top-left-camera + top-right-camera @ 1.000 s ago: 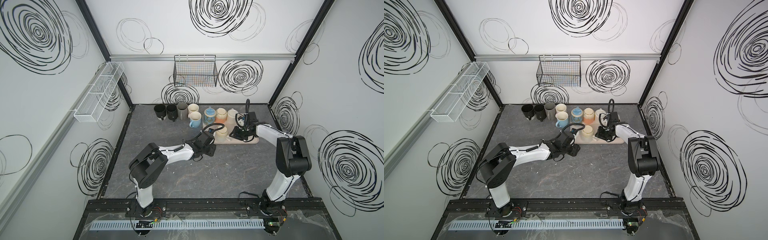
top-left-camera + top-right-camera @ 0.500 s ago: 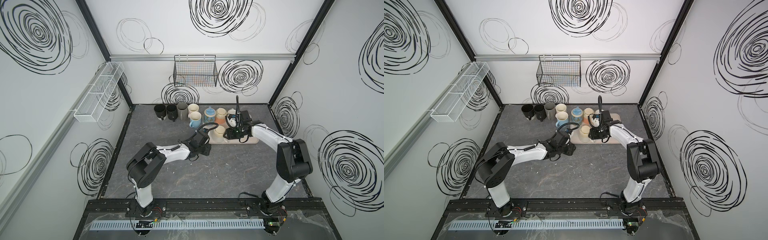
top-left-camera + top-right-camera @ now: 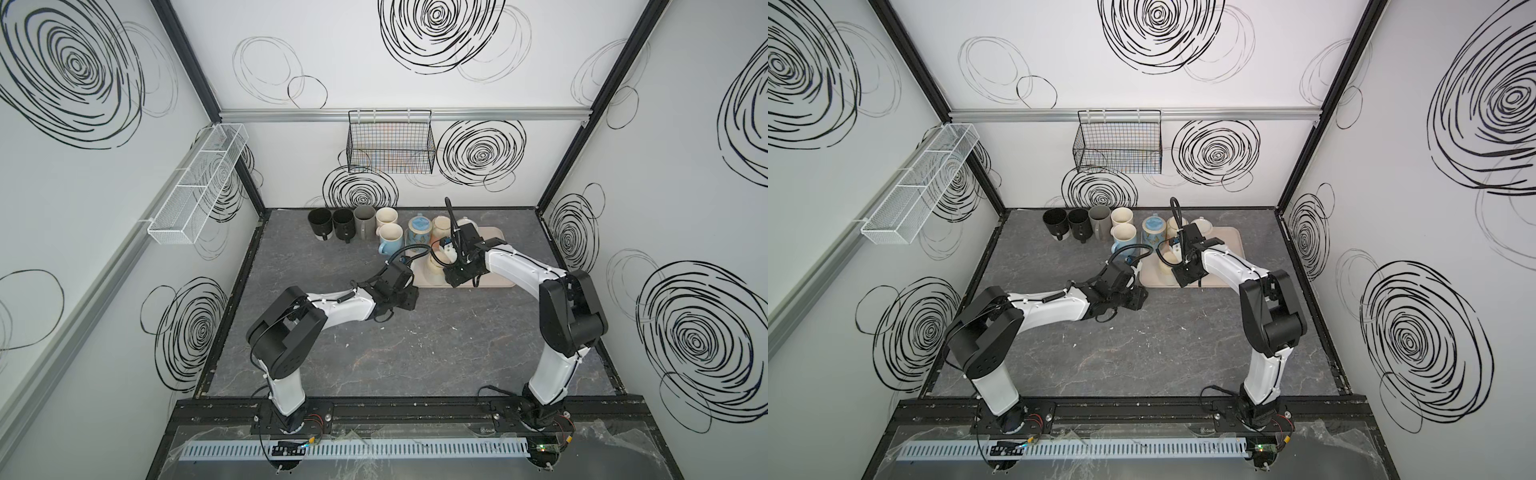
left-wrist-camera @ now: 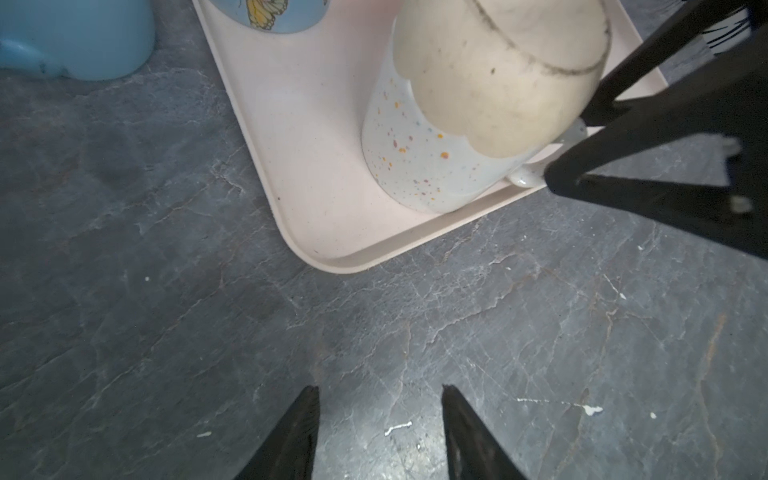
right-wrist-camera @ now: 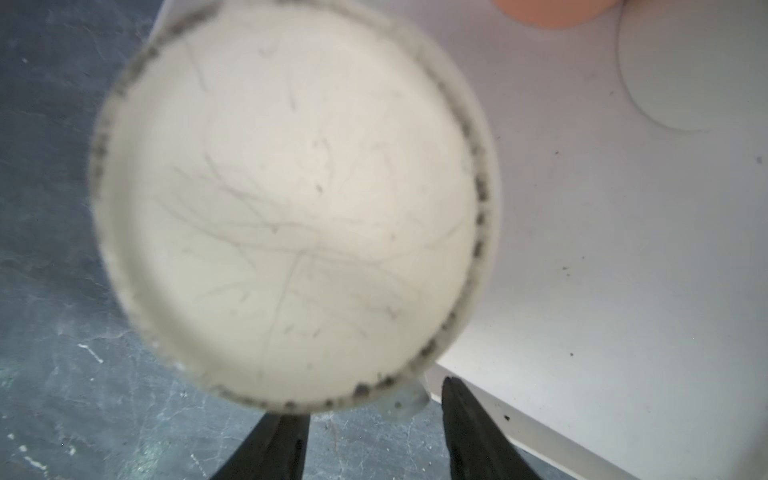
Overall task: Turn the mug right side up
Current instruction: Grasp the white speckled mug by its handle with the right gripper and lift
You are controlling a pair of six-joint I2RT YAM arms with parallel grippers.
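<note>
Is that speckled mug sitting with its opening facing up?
No, the speckled mug rests on the tray with its flat base facing up.

Left arm (image 3: 340,309), right arm (image 3: 519,266): white link shells, blocky black joint housings (image 3: 286,332). Black corrugated cable (image 3: 409,248) loops off each wrist; small blue fitting (image 3: 446,242) at cable end. Round black bases bolted to black rail (image 3: 415,409). Left claw (image 4: 379,387), right claw (image 5: 370,399): matte black fingers, tapering to points.

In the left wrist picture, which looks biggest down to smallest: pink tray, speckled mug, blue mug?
1. pink tray
2. speckled mug
3. blue mug, though the frame crops it, so its place is unsure.
</note>
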